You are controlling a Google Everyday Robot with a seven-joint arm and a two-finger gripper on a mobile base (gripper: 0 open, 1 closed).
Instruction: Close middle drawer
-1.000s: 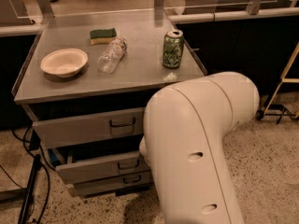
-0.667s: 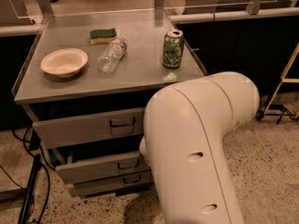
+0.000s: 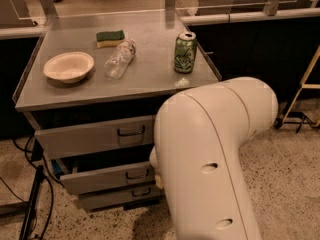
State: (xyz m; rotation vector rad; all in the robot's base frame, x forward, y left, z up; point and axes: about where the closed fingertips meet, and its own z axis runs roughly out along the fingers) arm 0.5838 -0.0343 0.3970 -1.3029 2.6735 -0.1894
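The middle drawer (image 3: 105, 178) is a narrow grey front panel with a small dark bar handle (image 3: 136, 174). It stands pulled out a little, with a dark gap above it. It sits below the taller top drawer (image 3: 90, 138) and above the narrow bottom drawer (image 3: 115, 197). My white arm casing (image 3: 215, 154) fills the lower right and covers the right ends of the drawers. My gripper is hidden behind this casing, somewhere near the middle drawer's right end.
On the grey cabinet top (image 3: 150, 79) are a white bowl (image 3: 68, 66), a clear plastic bottle lying down (image 3: 120, 58), a green sponge (image 3: 110, 38) and a green can (image 3: 185, 53). Dark cables (image 3: 32, 204) lie on the floor at left. A stand's legs (image 3: 300, 109) are at right.
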